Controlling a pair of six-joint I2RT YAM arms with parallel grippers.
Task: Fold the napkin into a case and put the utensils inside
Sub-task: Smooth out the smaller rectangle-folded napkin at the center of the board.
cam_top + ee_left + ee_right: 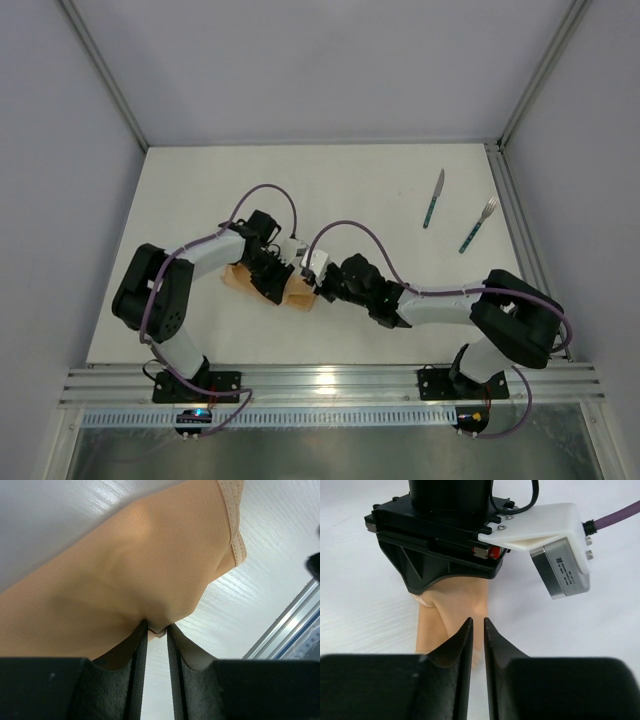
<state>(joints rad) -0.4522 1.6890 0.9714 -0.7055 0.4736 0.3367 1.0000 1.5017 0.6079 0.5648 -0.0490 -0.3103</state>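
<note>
Left pincer (157, 626) clenches the napkin (125, 570); right pincer (477, 621), facing it closely, is still above it, empty; knife (433, 198) and fork (478, 226) lie well apart.

The right pincer (477, 621) holds its two black fingers almost together, a thin slit between them, over the peach-orange cloth napkin (460, 602) on the white tabletop (360, 600). They do not pinch it. The black housing of the left arm (440, 535), carrying a white camera bracket (540, 522), covers the cloth's far part.

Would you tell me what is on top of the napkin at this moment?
Both grippers. The left gripper pinches a fold of the napkin; the right gripper hovers above its edge, empty. Overhead, they hide most of the cloth.
</note>
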